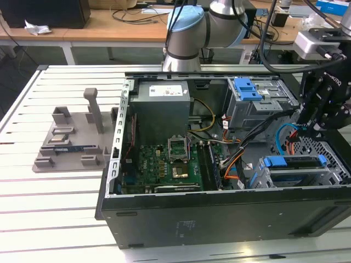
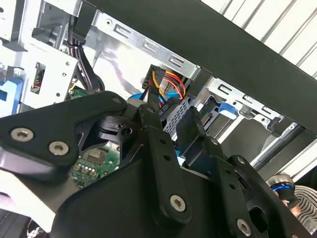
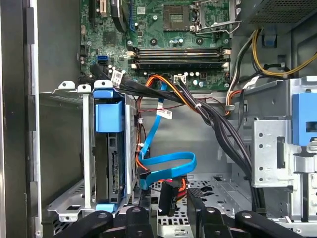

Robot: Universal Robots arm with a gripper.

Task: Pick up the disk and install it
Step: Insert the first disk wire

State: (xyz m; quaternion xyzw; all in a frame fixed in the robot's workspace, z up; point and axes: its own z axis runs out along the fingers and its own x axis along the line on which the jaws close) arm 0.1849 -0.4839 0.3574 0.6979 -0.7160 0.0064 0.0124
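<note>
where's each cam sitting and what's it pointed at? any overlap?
Exterior view: off the arm, looking down on the open black computer case; the arm and gripper show at its right.
First wrist view: on the arm, facing the green motherboard and the blue-framed silver disk in its grey bay.
Second wrist view: on the arm, close behind the black fingers.
Shared: both wrist views show the orange-wired connector.

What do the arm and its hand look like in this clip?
The arm has silver-grey tube segments and joints with light-blue caps. A grey block sits at the wrist, with black cables trailing from it. The hand is matt black, built from angular linkage bars joined by silver screws, as the second wrist view shows.
</note>
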